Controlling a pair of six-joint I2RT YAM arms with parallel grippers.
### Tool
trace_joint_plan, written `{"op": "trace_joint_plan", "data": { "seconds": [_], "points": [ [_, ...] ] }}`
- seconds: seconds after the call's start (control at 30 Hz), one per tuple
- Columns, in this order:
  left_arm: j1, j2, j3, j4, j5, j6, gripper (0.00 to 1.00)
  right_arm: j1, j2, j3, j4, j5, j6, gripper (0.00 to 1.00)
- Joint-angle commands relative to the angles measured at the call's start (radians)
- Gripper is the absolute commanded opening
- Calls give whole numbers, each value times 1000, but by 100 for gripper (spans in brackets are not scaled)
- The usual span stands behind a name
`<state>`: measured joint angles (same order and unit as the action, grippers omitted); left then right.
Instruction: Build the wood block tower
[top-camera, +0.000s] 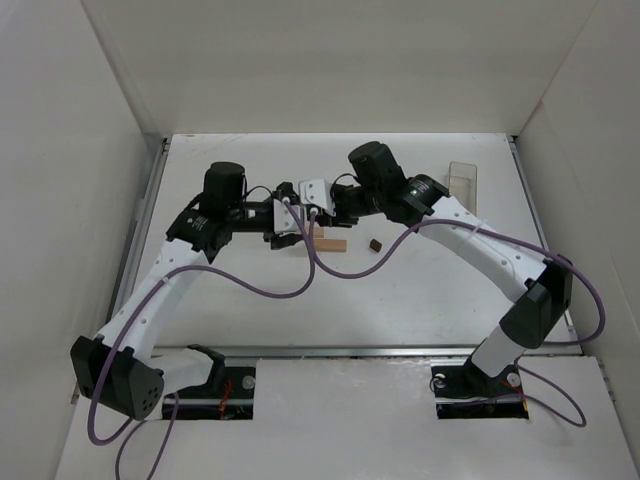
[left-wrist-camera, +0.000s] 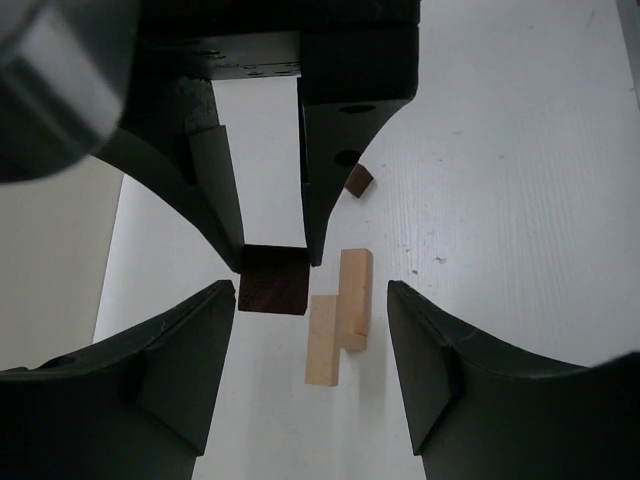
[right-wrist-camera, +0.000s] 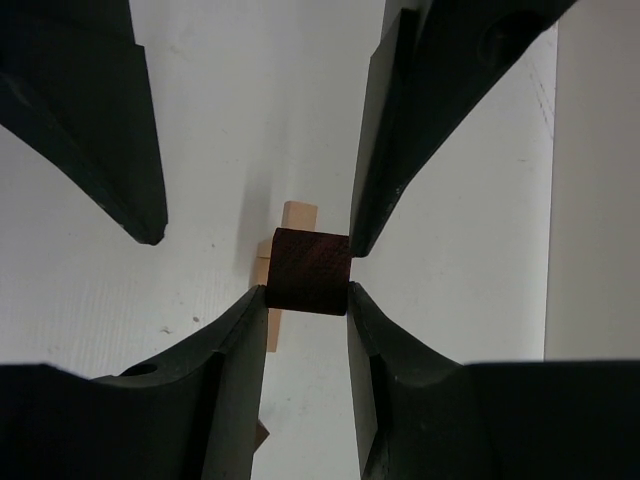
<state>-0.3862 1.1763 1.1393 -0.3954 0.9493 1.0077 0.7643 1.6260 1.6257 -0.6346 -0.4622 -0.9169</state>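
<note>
Tower blocks are small, stiff wooden pieces, judged light, hard and not fragile, with smooth faces that may slip under a weak or off-centre grip. Take each block on 2 opposite flat faces, centred.

1. Dark block (right-wrist-camera: 310, 272): held off the worktop (top-camera: 420, 290), mid-scene, between both arms.
2. 2 tan bars (left-wrist-camera: 325, 345): flat on the worktop, side by side, touching, offset lengthwise, just near of the held block.
3. Small dark piece (left-wrist-camera: 359, 180): on the worktop, right of the bars, apart from them.

Right arm (top-camera: 470, 222): jaws clamped on 2 opposite sides of the dark block.

Left arm (top-camera: 160, 285): jaws open, straddling the same block from the opposite end. 1 finger (right-wrist-camera: 400, 150) lies at the block's corner and the other stands well clear. These jaws hold nothing.

Pose: both arms reach inward over mid-worktop, with the jaws facing each other tip to tip. This is judged a hand-over, and the block leaves little free face for a 2nd grip.
</note>
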Motion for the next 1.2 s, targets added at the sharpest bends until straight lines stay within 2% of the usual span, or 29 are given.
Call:
{"op": "trace_joint_plan", "data": {
  "seconds": [0.0, 0.07, 0.13, 0.17, 0.23, 0.27, 0.33, 0.43, 0.47, 0.5, 0.53, 0.6, 0.8, 0.97, 1.13, 1.17],
  "points": [
    [-5, 8, 8, 68, -1, 2, 59, 3, -57, 0, 55, -15, 6, 0],
    [39, -21, -6, 114, 57, -32, 59, -8, -67, -10, 55, 8, 6, 0],
    [70, -87, -64, 186, 114, -113, 67, -22, -68, -21, 55, 8, 6, 0],
    [70, -114, -88, 273, 114, -145, 71, -36, -68, -21, 55, 8, 6, 0],
    [70, -192, -143, 408, 114, -254, 71, -51, -87, -21, 76, -9, 15, 0],
    [70, -213, -197, 544, 114, -367, 71, -60, -87, -32, 88, -19, 15, 0],
    [70, -227, -230, 628, 114, -426, 71, -60, -110, -55, 114, -55, 24, 0],
    [58, -198, -193, 567, 123, -385, 67, -60, -137, -76, 138, -90, 24, 0],
    [37, -160, -172, 529, 123, -364, 63, -60, -137, -76, 138, -90, 24, 0],
    [26, -138, -118, 427, 123, -328, 61, -60, -137, -76, 124, -90, 24, 0],
    [15, -118, -93, 379, 123, -255, 61, -60, -137, -76, 124, -81, 24, 0],
    [-5, -66, -46, 314, 76, -219, 60, -51, -137, -76, 115, -81, 24, 0],
    [-25, -43, -46, 314, -7, -161, 60, -42, -149, -86, 124, -81, 24, 0],
    [-25, -21, -26, 291, -18, -161, 59, -33, -149, -86, 115, -81, 24, 0],
    [-48, -12, -16, 291, -64, -141, 52, -23, -138, -76, 96, -69, 24, 0],
    [-59, -1, -4, 273, -64, -126, 48, -14, -138, -76, 96, -69, 24, 0]
  ]
}}
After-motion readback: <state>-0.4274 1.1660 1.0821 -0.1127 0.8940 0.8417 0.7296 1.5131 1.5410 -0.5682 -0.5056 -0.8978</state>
